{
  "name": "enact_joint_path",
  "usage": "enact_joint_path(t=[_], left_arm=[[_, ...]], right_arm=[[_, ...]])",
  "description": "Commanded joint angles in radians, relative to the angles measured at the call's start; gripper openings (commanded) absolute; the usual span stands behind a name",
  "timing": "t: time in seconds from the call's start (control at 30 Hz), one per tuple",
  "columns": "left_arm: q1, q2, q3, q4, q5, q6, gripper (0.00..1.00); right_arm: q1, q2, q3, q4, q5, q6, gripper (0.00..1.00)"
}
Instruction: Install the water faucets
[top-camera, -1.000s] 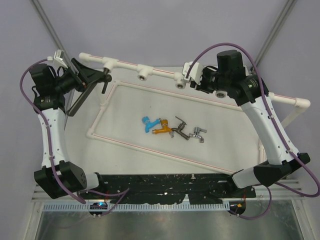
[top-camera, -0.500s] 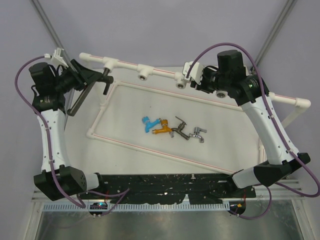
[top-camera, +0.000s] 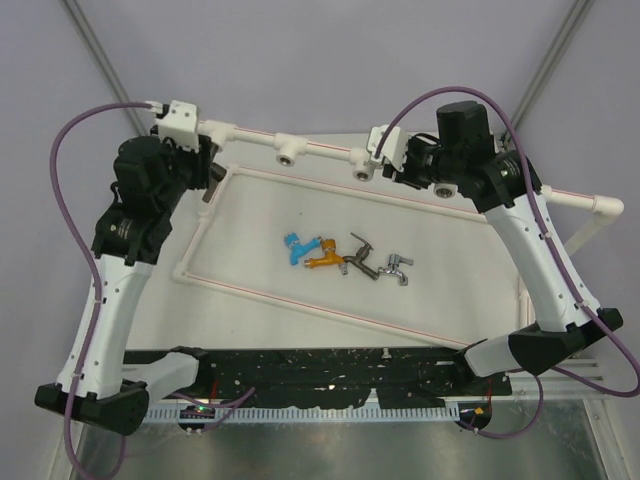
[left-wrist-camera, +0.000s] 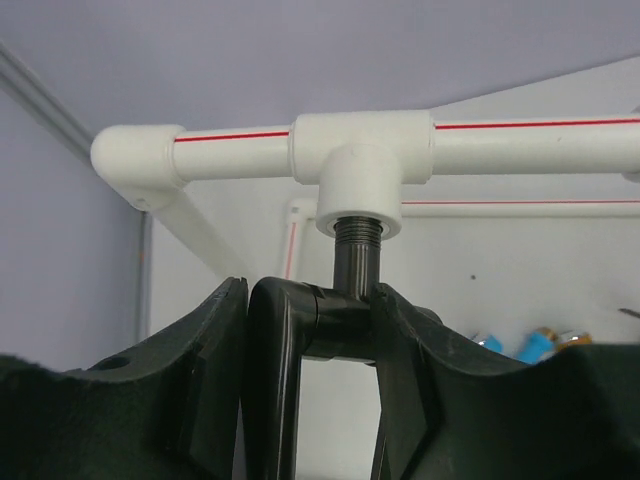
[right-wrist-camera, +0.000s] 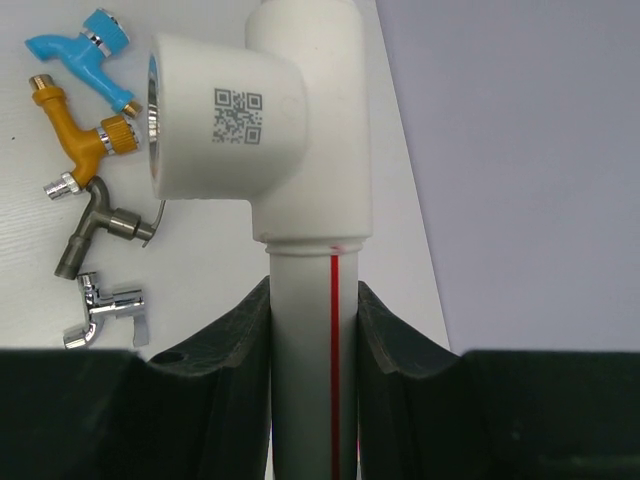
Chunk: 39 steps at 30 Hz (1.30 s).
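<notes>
the left claw (left-wrist-camera: 310, 325) is clenched on the grey tap (left-wrist-camera: 357, 255) at the left end of the frame (top-camera: 252, 133), its fingers pressing the tap's body from both sides. the tap's threaded stem sits in the end socket (left-wrist-camera: 360, 190) of the frame's top rail, with several threads showing outside the socket's mouth. the right claw (right-wrist-camera: 313, 320) grasps the same rail further right, its fingers tight on the white pipe just beside a second socket (right-wrist-camera: 225, 120), whose metal-ringed mouth faces the small taps. those four lie on the table (top-camera: 250, 230) inside the frame's lower loop, close together in a row: blue tap (right-wrist-camera: 85, 48), orange tap (right-wrist-camera: 75, 135), dark tap (right-wrist-camera: 95, 228), chrome tap (right-wrist-camera: 105, 305), well apart from both claws.
</notes>
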Motion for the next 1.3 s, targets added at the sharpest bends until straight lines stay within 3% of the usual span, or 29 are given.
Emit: enact_joint_path(t=[0.0,0.07,0.2,0.27,0.33,0.4,0.47,0.57,0.63,0.73,0.8,0.87,1.0,1.07,1.27], left_arm=[[-0.277,-0.07,-0.124,0.017,-0.354,0.322,0.3],[-0.386,-0.072,-0.176,0.082,-0.478,0.448,0.3],[-0.475,-0.049,-0.192,0.13,-0.581,0.578,0.33],[-0.519,-0.047,-0.21,0.166,-0.613,0.655,0.38],[-0.549,-0.052,-0.23,0.218,-0.644,0.721,0.5],[-0.555,-0.057,-0.193,0.205,-0.643,0.689,0.7],[-0.553,-0.057,-0.109,0.11,-0.609,0.59,0.84],[-0.555,-0.075,-0.002,0.052,-0.549,0.476,0.96],[-0.543,-0.089,0.046,0.022,-0.516,0.406,0.96],[-0.445,-0.098,0.112,-0.053,-0.41,0.231,0.96],[-0.298,-0.109,0.131,-0.099,-0.252,0.056,0.96],[-0.135,-0.133,0.088,-0.087,-0.11,-0.111,0.96],[0.081,-0.162,-0.009,-0.022,0.162,-0.344,0.96],[0.126,-0.161,-0.043,0.024,0.239,-0.377,0.95],[0.128,-0.123,-0.049,0.077,0.294,-0.398,0.85]], right_arm=[[0.034,0.023,-0.01,0.021,-0.14,0.03,0.05],[0.034,0.025,-0.007,0.021,-0.14,0.03,0.05],[0.034,0.023,-0.005,0.021,-0.14,0.032,0.05],[0.034,0.023,-0.004,0.021,-0.14,0.032,0.05],[0.034,0.025,-0.007,0.021,-0.14,0.032,0.05],[0.034,0.025,-0.008,0.021,-0.14,0.032,0.05],[0.034,0.023,-0.011,0.021,-0.139,0.03,0.05],[0.034,0.023,-0.011,0.021,-0.139,0.032,0.05],[0.034,0.023,-0.013,0.021,-0.14,0.032,0.05],[0.034,0.022,-0.014,0.021,-0.14,0.032,0.05],[0.034,0.02,-0.014,0.021,-0.14,0.032,0.05],[0.032,0.017,-0.016,0.021,-0.14,0.032,0.05],[0.034,0.012,-0.019,0.022,-0.139,0.032,0.05],[0.034,0.015,-0.019,0.024,-0.139,0.032,0.05],[0.032,0.015,-0.019,0.022,-0.142,0.033,0.05]])
